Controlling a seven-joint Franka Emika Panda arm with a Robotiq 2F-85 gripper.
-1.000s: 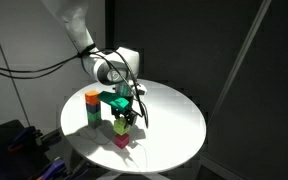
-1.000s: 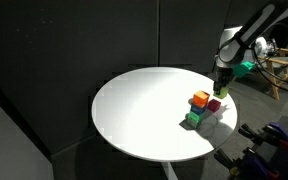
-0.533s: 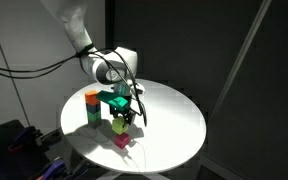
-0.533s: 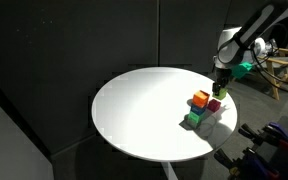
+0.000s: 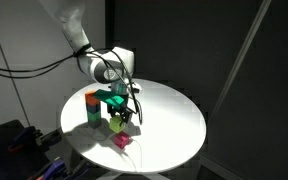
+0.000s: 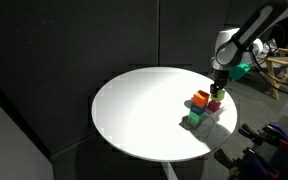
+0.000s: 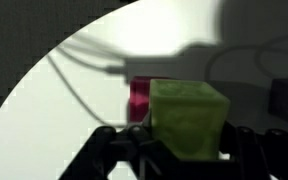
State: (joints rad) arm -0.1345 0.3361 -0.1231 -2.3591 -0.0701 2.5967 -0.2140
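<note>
Since 1.0 s ago the claw [image 5: 119,119] had shifted a little sideways toward the stacked blocks and dipped slightly; nothing on the table had moved. In that exterior view the claw was clamped on the lime block [image 5: 118,124], held off the white round table [image 5: 174,120]. The magenta block [image 5: 122,141] sat on the table straight below the claw, a clear gap under the lime block. An orange block [image 5: 91,97] stood on top of a blue block and a green block [image 5: 92,114] just beside the claw, on the arm's side. In an exterior view from the opposite side, the claw [image 6: 216,95] hung near the table [image 6: 134,110] rim, with the magenta block [image 6: 214,104] right beneath it, the orange block [image 6: 200,99] just beside it and the green block [image 6: 193,119] a bit further out; the lime block was visible in the claw there. In the wrist view, the claw [image 7: 184,150] had the lime block [image 7: 189,118] filling the gap between both dark fingers [image 7: 109,150], with the magenta block [image 7: 139,98] partly hidden behind it on the table [image 7: 74,110].
</note>
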